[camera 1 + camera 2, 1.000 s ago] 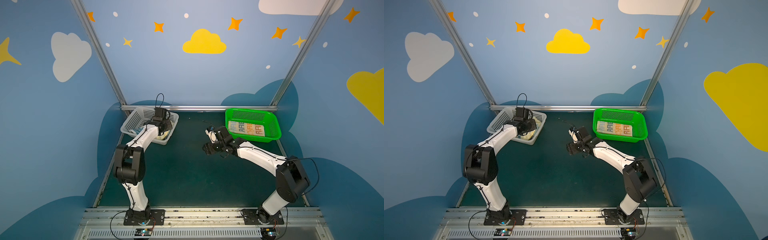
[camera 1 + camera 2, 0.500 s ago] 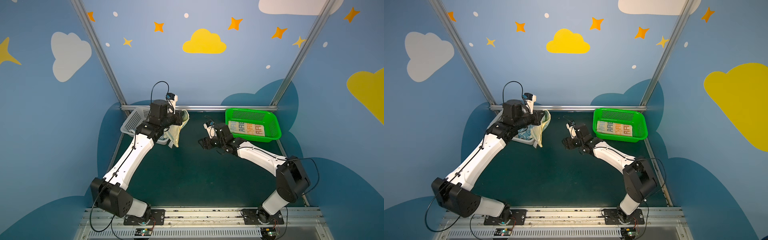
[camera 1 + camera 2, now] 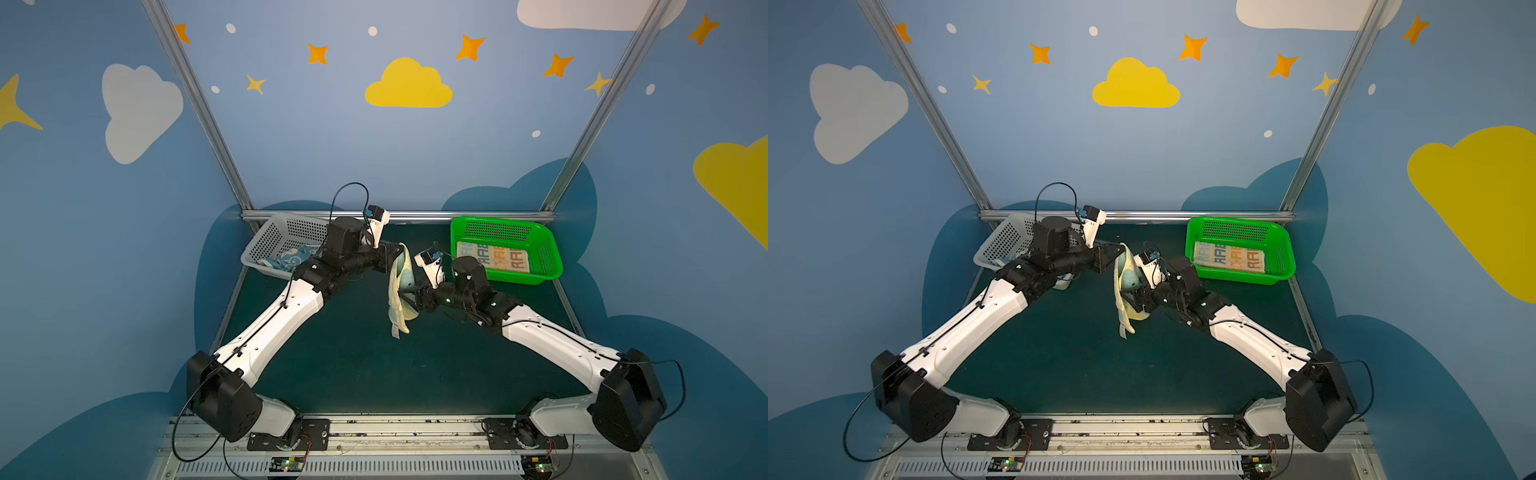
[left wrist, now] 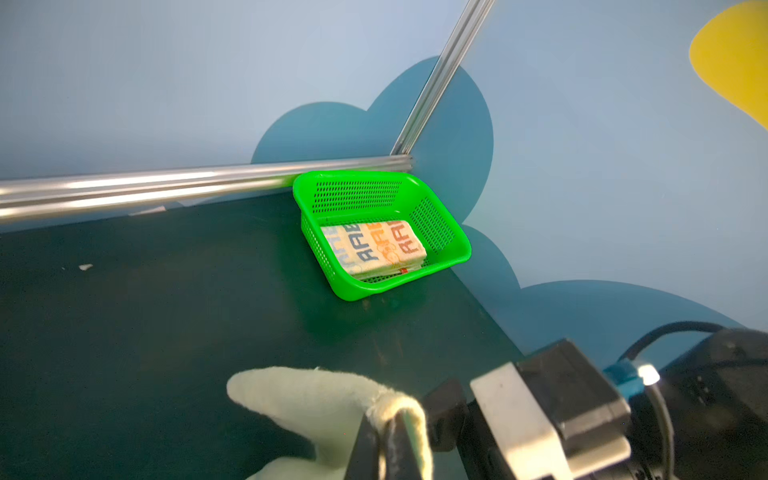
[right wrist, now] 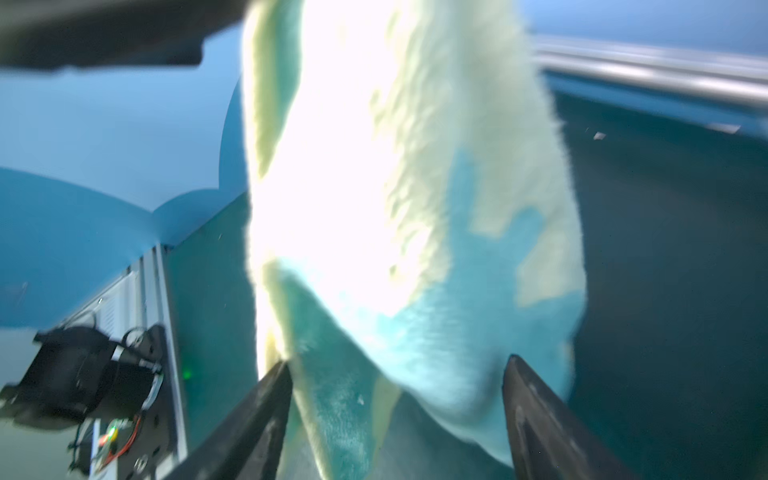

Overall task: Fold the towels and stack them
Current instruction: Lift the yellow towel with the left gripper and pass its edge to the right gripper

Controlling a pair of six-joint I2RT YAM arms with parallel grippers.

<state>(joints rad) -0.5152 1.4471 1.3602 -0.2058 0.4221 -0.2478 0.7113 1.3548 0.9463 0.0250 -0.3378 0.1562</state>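
A pale yellow towel with a teal border (image 3: 398,291) (image 3: 1121,291) hangs over the dark mat at mid-back. My left gripper (image 3: 396,252) (image 3: 1120,252) (image 4: 384,428) is shut on its top edge (image 4: 324,399). My right gripper (image 3: 414,300) (image 3: 1138,297) (image 5: 398,362) is open, one finger on each side of the towel's lower teal part (image 5: 436,332). The folded striped towel with lettering (image 3: 492,258) (image 3: 1229,260) (image 4: 374,245) lies flat in the green basket. A blue-and-cream towel (image 3: 291,258) lies crumpled in the white basket.
The green basket (image 3: 545,253) (image 3: 1284,257) (image 4: 461,249) stands at the back right by the wall rail. The white perforated basket (image 3: 278,237) (image 3: 1007,241) sits at the back left, partly behind my left arm. Blue walls close three sides.
My left arm has lifted the yellow towel out of the white basket and swung it right to the middle. The right gripper has come up to the hanging towel and now straddles it.
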